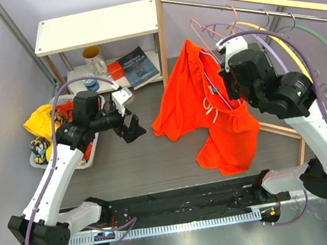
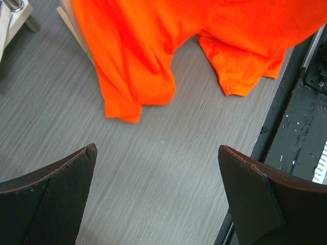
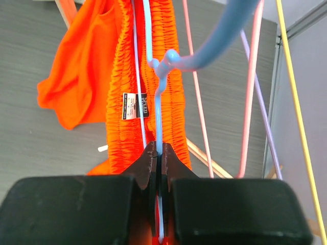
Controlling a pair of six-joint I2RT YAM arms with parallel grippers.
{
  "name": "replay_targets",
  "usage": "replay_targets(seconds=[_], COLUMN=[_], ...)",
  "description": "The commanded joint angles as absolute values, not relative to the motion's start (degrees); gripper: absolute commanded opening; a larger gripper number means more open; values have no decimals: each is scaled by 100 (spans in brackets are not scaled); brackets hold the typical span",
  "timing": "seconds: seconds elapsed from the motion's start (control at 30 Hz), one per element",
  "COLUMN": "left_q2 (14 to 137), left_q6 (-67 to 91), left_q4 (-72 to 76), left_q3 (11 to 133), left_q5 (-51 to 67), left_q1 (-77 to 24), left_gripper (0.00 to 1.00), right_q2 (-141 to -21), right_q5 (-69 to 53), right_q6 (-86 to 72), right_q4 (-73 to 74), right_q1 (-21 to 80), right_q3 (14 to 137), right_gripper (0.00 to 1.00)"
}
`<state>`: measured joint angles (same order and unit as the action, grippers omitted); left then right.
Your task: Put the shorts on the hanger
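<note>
The bright orange shorts [image 1: 211, 113] hang from the light-blue hanger, both legs trailing down onto the grey surface. In the right wrist view their gathered waistband [image 3: 120, 76] drapes around the thin light-blue hanger [image 3: 158, 92], whose wire runs down into my right gripper [image 3: 159, 149]. That gripper [image 1: 227, 91] is shut on the hanger wire. My left gripper [image 1: 132, 125] hovers left of the shorts, apart from them, wide open and empty [image 2: 156, 148]. Its view shows the two leg hems [image 2: 138, 87] ahead on the table.
A wooden clothes rack [image 1: 244, 0] at the back right carries pink [image 3: 253, 92], lilac, yellow and green [image 1: 324, 54] hangers close to my right arm. A white shelf [image 1: 98, 23] holds a mug [image 1: 94, 60] and a book [image 1: 140, 65]. A basket with a yellow garment [image 1: 40, 121] sits at the left.
</note>
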<state>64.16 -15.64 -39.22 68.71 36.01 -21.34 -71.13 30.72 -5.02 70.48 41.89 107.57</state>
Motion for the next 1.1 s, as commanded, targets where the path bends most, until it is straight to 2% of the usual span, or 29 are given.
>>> replay_targets(seconds=[0.0,0.27,0.53,0.8,1.07], left_q2=[6188,6144,6064,6056,5950], left_q6=[-1582,-1520,-1371,-1301,-1424], left_q4=[-3744,-3735,-3516,-3410,-3480], left_q3=[6733,6653,6320,6161,5985], left_q5=[3612,3735,3920,4104,4183], left_q1=[-2109,-2109,-2109,-2118,-2109], left_gripper=[100,100,100,100,100], right_q2=[-7355,-7752,-7664,-7770,-7348], right_q5=[3533,3717,4034,4351,4411], right_q6=[-624,-518,-142,97,263], right_q4=[5995,4766,3043,2461,2365], right_q1=[4192,4192,4192,4166,4166], right_q3=[11390,11531,10846,10758,10258], right_gripper=[1,1,1,1,1])
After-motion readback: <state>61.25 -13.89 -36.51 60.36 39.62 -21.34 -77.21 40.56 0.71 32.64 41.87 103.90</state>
